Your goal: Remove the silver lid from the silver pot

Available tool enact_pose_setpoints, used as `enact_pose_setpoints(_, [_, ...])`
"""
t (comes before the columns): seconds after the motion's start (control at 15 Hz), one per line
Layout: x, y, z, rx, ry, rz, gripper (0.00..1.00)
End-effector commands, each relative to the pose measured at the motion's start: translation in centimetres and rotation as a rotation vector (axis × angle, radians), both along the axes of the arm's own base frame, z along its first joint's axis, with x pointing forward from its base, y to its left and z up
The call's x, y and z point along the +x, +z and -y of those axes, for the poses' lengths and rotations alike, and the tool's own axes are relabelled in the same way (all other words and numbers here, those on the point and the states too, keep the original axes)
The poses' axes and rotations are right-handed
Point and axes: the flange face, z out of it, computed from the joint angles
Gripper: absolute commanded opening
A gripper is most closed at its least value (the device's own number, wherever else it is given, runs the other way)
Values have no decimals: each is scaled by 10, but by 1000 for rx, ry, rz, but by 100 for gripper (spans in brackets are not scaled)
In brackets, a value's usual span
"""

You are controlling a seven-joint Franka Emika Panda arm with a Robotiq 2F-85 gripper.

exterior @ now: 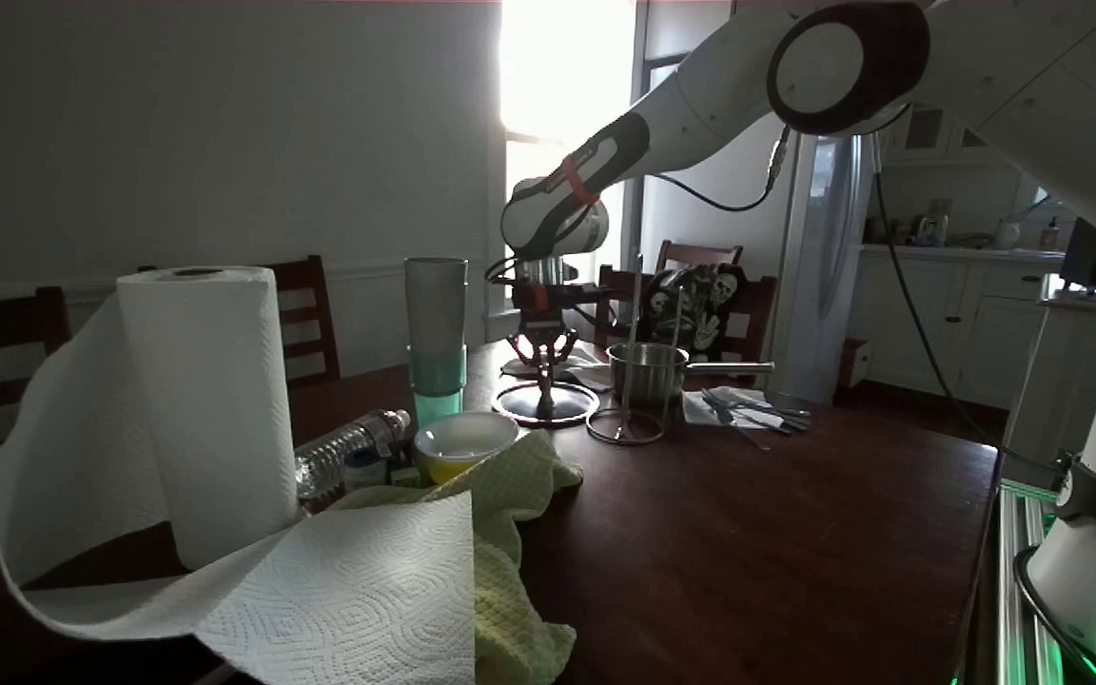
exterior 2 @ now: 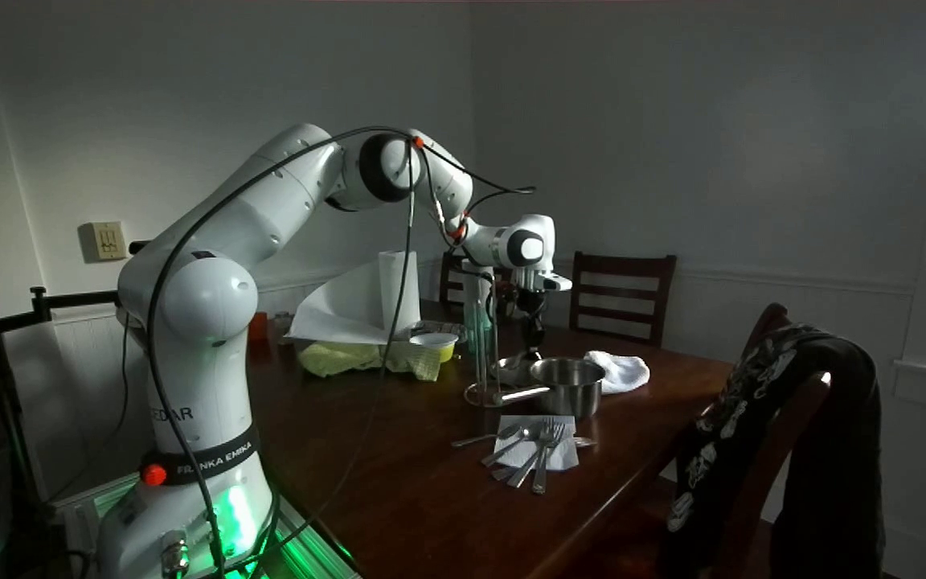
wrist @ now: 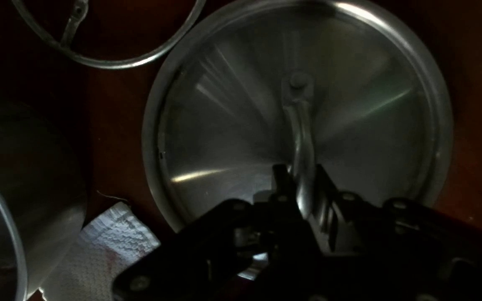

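Observation:
The silver lid is a flat round disc with a shiny rim and a loop handle; it also shows in an exterior view and in the wrist view. It lies flat beside the silver pot, at or just above table level; I cannot tell which. The pot is open on top, with its long handle visible in an exterior view; its wall shows at the left of the wrist view. My gripper points down, its fingers closed around the lid's handle. In an exterior view the gripper stands over the lid's middle.
A wire ring stand with tall rods stands close beside lid and pot. Cutlery on a napkin lies near the pot, a white cloth behind it. A bowl, tall tumblers and a paper towel roll stand nearby.

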Motion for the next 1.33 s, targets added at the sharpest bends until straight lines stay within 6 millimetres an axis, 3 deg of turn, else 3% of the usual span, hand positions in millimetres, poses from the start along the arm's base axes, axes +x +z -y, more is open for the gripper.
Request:
enact_pose_setpoints(0.0, [-1,-3,4,-11,4,-21,47])
enact_pose_setpoints(0.2, [-1,0,2,-7,3,-22,68])
enact_pose_setpoints(0.47, [1,17,-5,8,5,-5,97])
enact_pose_setpoints(0.73, [3,58,-15,11,2,3,100])
enact_pose_setpoints(1.27, [8,164,-23,25,-8,78,100])
